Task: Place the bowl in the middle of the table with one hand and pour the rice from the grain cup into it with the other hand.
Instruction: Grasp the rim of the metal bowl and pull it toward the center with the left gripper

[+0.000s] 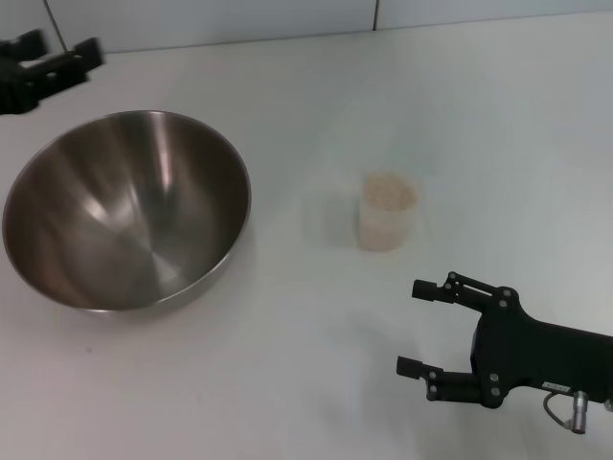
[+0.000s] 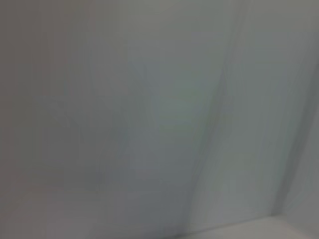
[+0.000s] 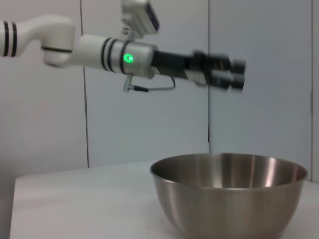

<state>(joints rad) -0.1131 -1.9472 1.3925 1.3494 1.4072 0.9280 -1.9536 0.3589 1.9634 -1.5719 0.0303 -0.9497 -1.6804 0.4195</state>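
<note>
The steel bowl [image 1: 129, 211] stands upright and empty on the left of the white table [image 1: 316, 383]. The clear grain cup [image 1: 388, 216], filled with rice [image 1: 389, 193], stands right of the table's middle. My right gripper [image 1: 421, 328] is open and empty near the front right, its fingers pointing left, a short way in front of the cup. My left gripper [image 1: 69, 44] is open and empty, raised behind the bowl at the far left. The right wrist view shows the bowl [image 3: 229, 199] with the left gripper [image 3: 238, 73] in the air above it. The left wrist view shows only a blurred pale surface.
A tiled grey wall [image 1: 239, 19] runs along the table's far edge. Bare table lies between the bowl and the cup [image 1: 297, 249].
</note>
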